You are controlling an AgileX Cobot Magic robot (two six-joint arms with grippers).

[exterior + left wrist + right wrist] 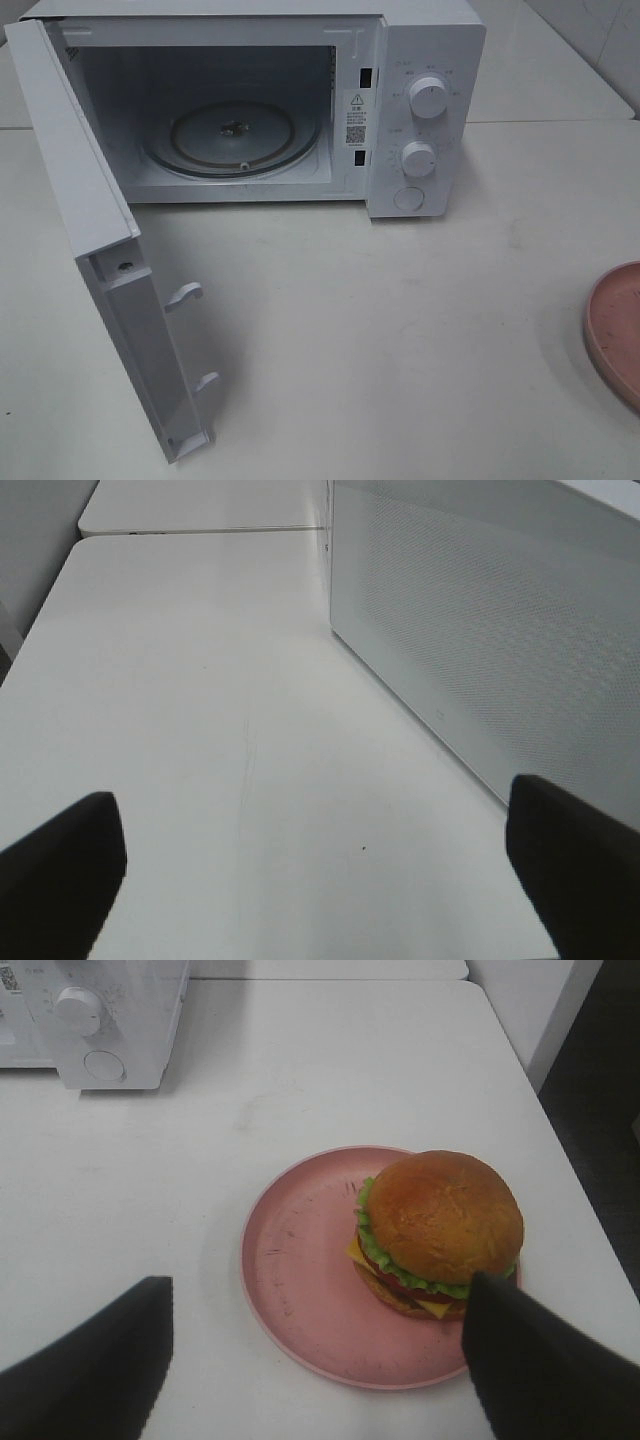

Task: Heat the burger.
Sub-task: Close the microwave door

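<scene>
Microwave (250, 100) stands open on the white tabletop (400, 330), its door (110, 260) swung wide toward you and its glass turntable (235, 140) bare. From the high camera you see neither hand, and only a cut-off sliver of the pink plate (618, 330) at the right edge; the burger is out of that frame. Your right hand (315, 1350) hangs above the plate with its fingers (540, 1360) spread wide, gripping nothing. The burger (440, 1230) sits on the plate's far-right side, just beyond one fingertip, which hides its near edge. Your left hand (320, 865) is spread wide and empty over bare tabletop beside the door's perforated panel.
</scene>
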